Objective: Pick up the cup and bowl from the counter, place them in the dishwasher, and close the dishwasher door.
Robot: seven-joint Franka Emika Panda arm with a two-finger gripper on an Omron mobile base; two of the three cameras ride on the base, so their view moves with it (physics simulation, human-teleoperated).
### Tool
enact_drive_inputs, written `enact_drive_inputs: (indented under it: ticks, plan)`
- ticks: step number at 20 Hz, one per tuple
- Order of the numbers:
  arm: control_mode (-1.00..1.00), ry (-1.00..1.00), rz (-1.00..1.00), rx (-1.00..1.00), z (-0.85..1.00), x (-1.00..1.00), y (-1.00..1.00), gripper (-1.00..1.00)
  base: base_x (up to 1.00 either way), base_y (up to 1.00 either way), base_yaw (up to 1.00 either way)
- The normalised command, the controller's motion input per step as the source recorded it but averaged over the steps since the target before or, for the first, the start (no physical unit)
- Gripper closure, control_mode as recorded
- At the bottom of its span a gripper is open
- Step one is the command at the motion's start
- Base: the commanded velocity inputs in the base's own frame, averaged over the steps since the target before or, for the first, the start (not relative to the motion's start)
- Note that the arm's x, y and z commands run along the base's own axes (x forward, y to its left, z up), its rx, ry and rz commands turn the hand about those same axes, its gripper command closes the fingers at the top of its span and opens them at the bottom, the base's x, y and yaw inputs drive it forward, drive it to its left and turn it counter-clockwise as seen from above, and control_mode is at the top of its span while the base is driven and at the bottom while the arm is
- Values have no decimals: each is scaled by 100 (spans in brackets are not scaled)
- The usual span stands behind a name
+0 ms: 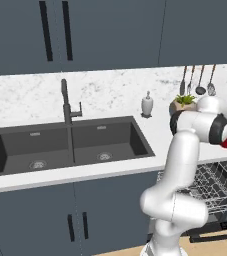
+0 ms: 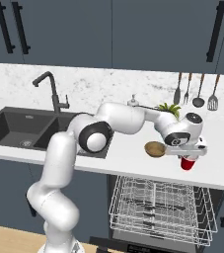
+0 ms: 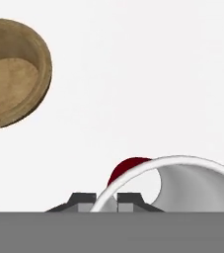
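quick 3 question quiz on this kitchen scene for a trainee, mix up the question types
1. True or false: the gripper is closed on the rim of the red cup.
2. Which side of the cup does the wooden bowl sit on in the right base view? A) its left B) its right
3. What is pulled out of the dishwasher below the counter?

Key: 1 true; 2 A; 3 the wire rack.

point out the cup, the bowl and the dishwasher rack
cup (image 2: 187, 163), right base view, red outer wall below the claw
bowl (image 3: 15, 74), hand view, brown inside
dishwasher rack (image 2: 160, 202), right base view, silver wire grid
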Motion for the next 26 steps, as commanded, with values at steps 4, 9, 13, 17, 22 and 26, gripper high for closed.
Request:
enact_drive_inputs:
  ticks: [4, 9, 13, 17, 22, 26]
  plan:
    - [-100, -31, -2, 4, 0, -100, 0, 100, 0, 0, 0]
    - [-100, -2, -9, 12, 0, -100, 0, 100, 0, 0, 0]
    - [-100, 1, -12, 30, 3, -100, 0, 100, 0, 0, 0]
    - [-100, 0, -9, 29, 1, -100, 2, 100, 0, 0, 0]
    - [-100, -6, -1, 10, -33, -96, 52, 100, 0, 0, 0]
    - [-100, -15, 0, -1, -35, -31, 92, 100, 0, 0, 0]
